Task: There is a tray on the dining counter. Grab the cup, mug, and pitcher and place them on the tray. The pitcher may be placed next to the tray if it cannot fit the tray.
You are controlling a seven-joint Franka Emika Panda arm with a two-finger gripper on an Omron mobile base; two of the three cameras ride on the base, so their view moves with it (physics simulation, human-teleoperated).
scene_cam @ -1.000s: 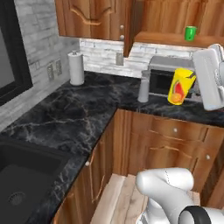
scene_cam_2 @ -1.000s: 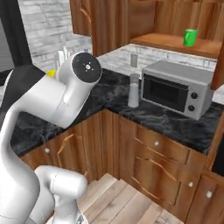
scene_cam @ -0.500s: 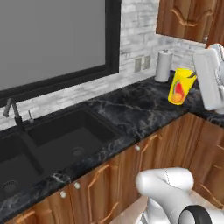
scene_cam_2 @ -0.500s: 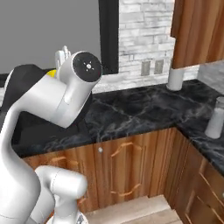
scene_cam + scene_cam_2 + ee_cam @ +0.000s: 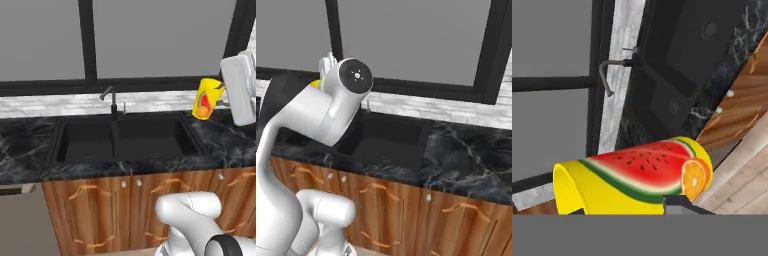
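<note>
My gripper [image 5: 218, 95] hangs at the right edge of the left base view, above the counter, shut on a yellow cup [image 5: 205, 98] printed with a watermelon slice and an orange. In the hand view the cup [image 5: 637, 177] lies sideways across the bottom, between my gripper's [image 5: 629, 208] two dark fingertips [image 5: 679, 204]. A sliver of the yellow cup [image 5: 316, 84] peeks out behind my upper arm in the right base view. The mug, the pitcher, the tray and the dining counter are out of view.
A black double sink [image 5: 125, 140] with a dark faucet [image 5: 112, 99] is set in a black marble counter [image 5: 466, 155] under a wide window. Brown wood cabinets [image 5: 100, 210] run below. The sink [image 5: 707, 45] lies to the left of the hand in the left base view.
The whole picture has swung from the corner with the microwave and paper roll to the sink and window, so the camera has moved. The cup stays in my gripper, held the same way.
</note>
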